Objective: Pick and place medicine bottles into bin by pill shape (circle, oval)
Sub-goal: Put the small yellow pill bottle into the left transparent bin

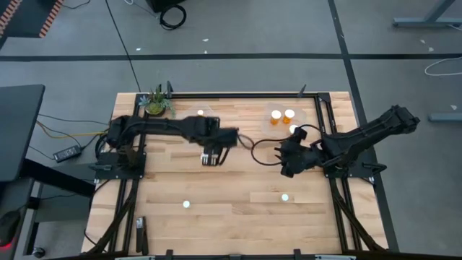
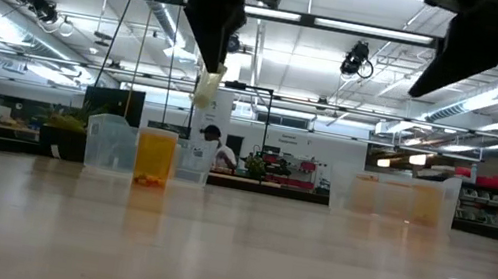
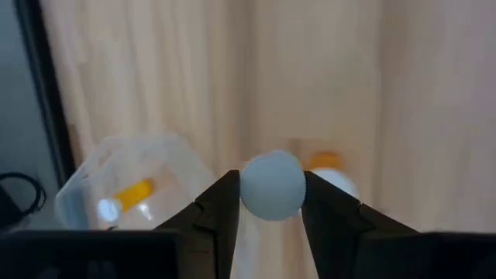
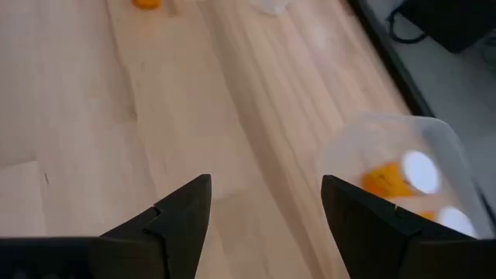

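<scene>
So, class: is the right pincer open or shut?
Open. In the right wrist view, the right pincer has its two dark fingers wide apart, with only bare table between them.

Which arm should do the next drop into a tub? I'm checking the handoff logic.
Left. The left claw is shut on a white-capped medicine bottle, raised above the table. The right claw is open and empty near its tub.

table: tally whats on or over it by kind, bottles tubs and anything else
orange medicine bottles with white caps: 6, counting the one held in the left gripper
clear plastic tubs: 2
small potted green plant: 1
small pale round-topped containers: 2
total: 11
</scene>
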`<state>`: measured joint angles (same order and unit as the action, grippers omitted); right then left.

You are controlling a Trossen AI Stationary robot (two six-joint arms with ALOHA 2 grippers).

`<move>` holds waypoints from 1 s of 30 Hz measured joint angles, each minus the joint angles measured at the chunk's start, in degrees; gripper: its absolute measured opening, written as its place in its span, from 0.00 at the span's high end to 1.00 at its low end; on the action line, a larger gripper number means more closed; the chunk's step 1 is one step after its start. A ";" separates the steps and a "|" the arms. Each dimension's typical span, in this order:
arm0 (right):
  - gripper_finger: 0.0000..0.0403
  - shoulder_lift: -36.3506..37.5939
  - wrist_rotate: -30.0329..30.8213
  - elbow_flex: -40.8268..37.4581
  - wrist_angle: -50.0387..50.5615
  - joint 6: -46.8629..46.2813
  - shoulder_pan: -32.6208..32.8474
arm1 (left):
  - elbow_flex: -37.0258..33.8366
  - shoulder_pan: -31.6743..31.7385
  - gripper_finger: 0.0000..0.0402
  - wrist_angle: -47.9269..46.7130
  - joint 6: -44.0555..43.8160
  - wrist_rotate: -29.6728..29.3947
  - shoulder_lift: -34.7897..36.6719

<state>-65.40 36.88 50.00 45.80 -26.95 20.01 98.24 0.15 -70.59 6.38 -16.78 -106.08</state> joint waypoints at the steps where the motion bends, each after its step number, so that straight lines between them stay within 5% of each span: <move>1: 0.37 0.98 0.85 0.00 0.70 -0.93 0.82 | 0.00 1.04 0.67 0.02 0.33 -0.01 0.00; 16: 0.37 6.12 8.60 0.04 1.33 -6.95 13.15 | -0.50 17.06 0.67 0.56 0.38 0.06 0.00; 30: 0.37 6.12 12.14 0.04 1.31 -7.57 15.02 | -15.86 24.70 0.68 9.77 1.83 0.61 1.30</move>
<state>-59.29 49.02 50.04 47.11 -34.52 35.03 82.38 24.85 -60.81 8.21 -16.17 -104.78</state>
